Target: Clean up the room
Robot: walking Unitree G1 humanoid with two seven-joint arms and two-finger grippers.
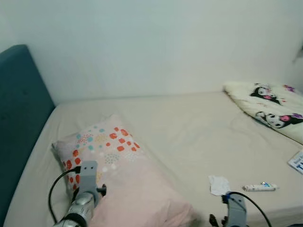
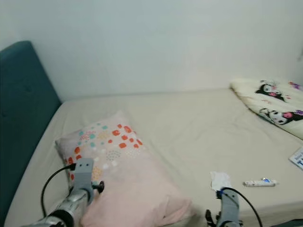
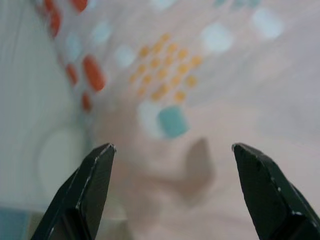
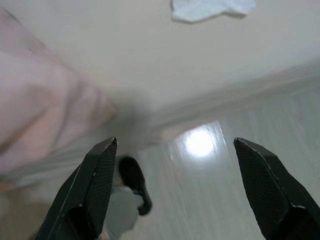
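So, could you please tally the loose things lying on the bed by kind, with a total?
Pillows: 1, the pink spotted pillow
Folded blankets: 1, the cartoon-print blanket
Crumpled tissues: 1, the white tissue
Tubes: 1, the small white tube
Printed papers or packets: 1, at the picture's right edge, cut off
Total: 5

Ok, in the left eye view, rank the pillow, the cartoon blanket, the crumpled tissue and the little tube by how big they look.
Largest to smallest as they appear:
1. Pillow, though it lies nearest the camera.
2. Cartoon blanket, cut off by the frame edge, so its true size is unsure.
3. Crumpled tissue.
4. Tube; longer than the tissue, but much thinner.
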